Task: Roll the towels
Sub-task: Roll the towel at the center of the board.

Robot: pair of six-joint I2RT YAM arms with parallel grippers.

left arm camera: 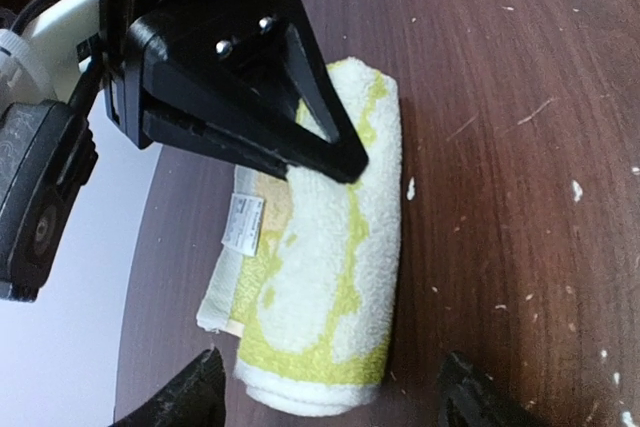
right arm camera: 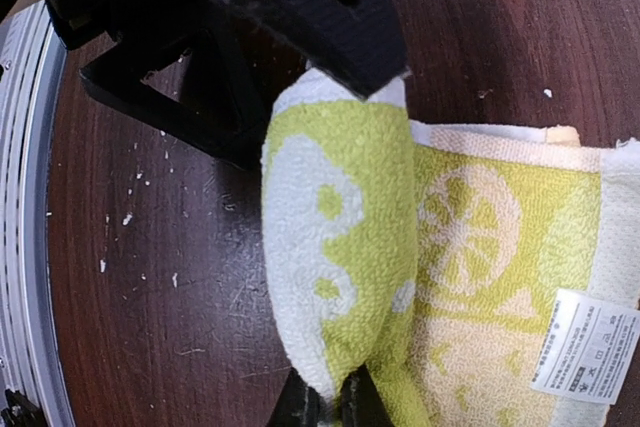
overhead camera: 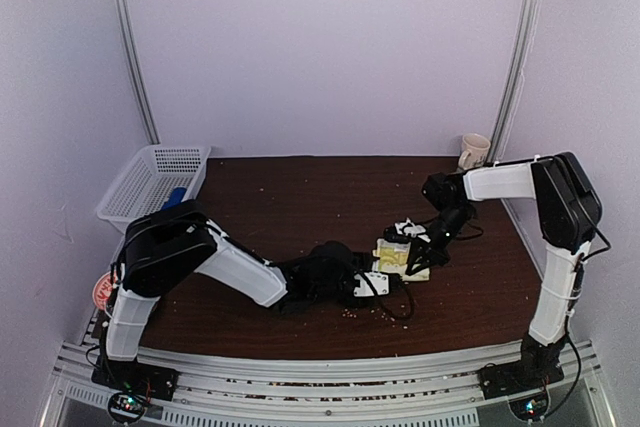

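- Mid-roll on the dark wood-grain table (left arm camera: 520, 147): the small yellow-green terry towel with a pale citrus pattern (left arm camera: 330, 247) lies near the table's middle. It is wound partway into a fat roll, with a flat tail (right arm camera: 500, 247) carrying a white care label (left arm camera: 243, 222) not yet taken up.
- The right gripper (left arm camera: 340, 162), fingers pressed together, pinches the cloth at one end of the roll.
- The left gripper (left arm camera: 335, 394) stands spread, one finger on each side of the roll's other end. Neither finger appears to touch it.
- The plain royal-blue towel (overhead camera: 176, 195) sits well apart in the white plastic basket (overhead camera: 150, 172) at the far left, seemingly untouched.
- Judged next: turn the roll over the flat tail, both ends together, so it winds straight and does not cone or spring open.
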